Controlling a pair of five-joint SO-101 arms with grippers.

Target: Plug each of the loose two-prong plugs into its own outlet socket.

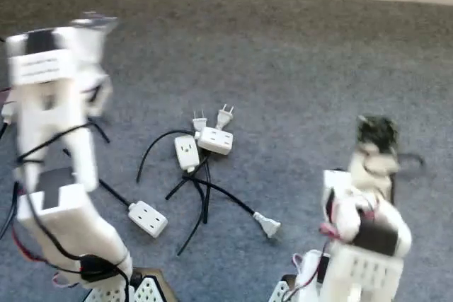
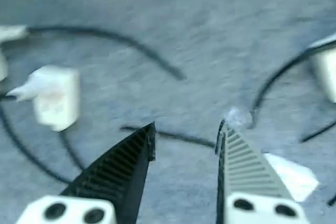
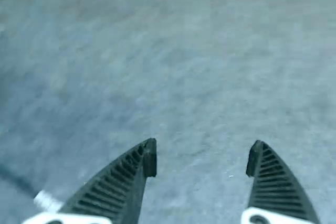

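Ahead of the left gripper (image 2: 186,128), tilted down over carpet (image 2: 210,24) and half open: outlet socket (image 2: 55,97), off toward its black finger's side. Right gripper (image 3: 203,148) gaping, loose plug (image 1: 269,225) well behind.

Open mat (image 1: 297,54) far and right, cords (image 1: 205,201) tangled at centre, sockets (image 1: 214,141) clustered there, arm (image 1: 56,139) overhanging left edge.

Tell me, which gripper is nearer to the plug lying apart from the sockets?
Right. The right gripper hangs over bare carpet beside that plug; the left gripper is farther, above the sockets and cords.
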